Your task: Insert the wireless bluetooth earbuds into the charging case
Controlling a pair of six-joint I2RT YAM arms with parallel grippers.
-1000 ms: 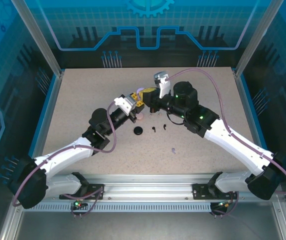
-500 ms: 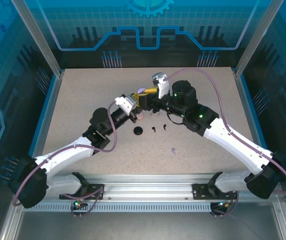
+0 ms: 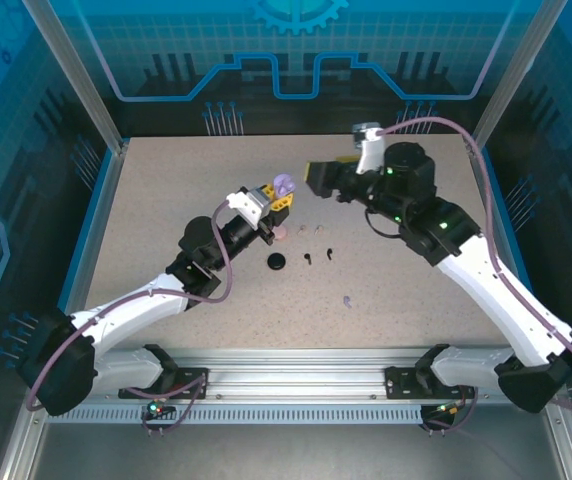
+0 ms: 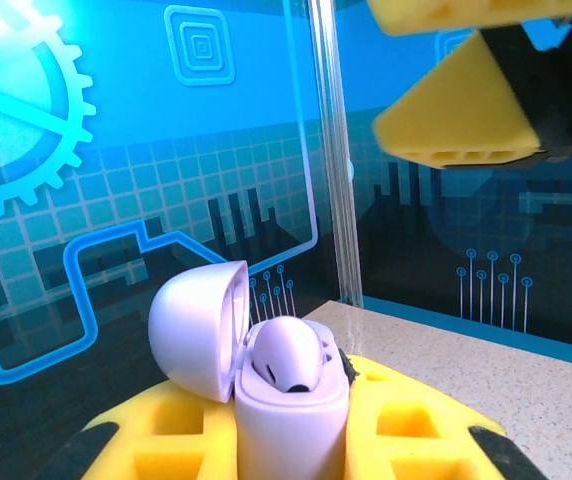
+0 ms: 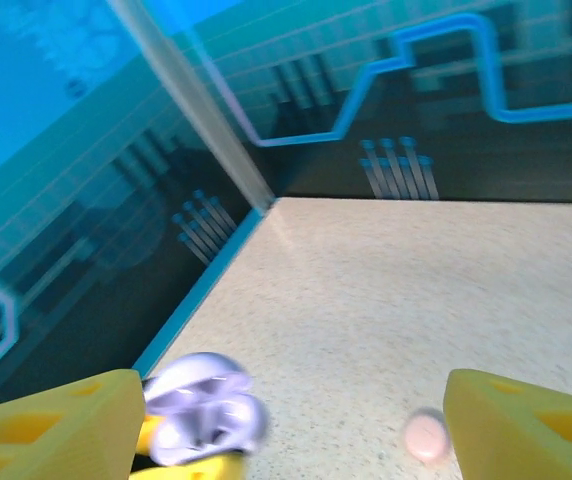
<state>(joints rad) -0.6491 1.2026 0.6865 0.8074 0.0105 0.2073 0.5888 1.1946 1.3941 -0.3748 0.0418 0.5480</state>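
Note:
My left gripper [image 3: 278, 196] is shut on the open lilac charging case [image 3: 285, 186], held upright above the table. In the left wrist view the case [image 4: 291, 410] stands between the yellow fingers [image 4: 406, 435] with its lid [image 4: 194, 328] swung left and one lilac earbud [image 4: 291, 355] seated inside. My right gripper [image 3: 315, 177] hangs open to the right of the case, apart from it, with nothing between its fingers [image 5: 526, 430]. A second lilac earbud [image 3: 348, 299] and two black earbuds [image 3: 309, 258] lie on the table.
A black round case [image 3: 277, 262] lies below the left gripper and a pink case [image 3: 280, 233] [image 5: 426, 437] sits under it. Two small pink earbuds [image 3: 304, 227] rest beside it. The blue-edged wall [image 5: 196, 290] borders the table on the left.
My right gripper has pulled away from the lilac case, rising and moving right, and now stands open. The left gripper holds the case in about the same place.

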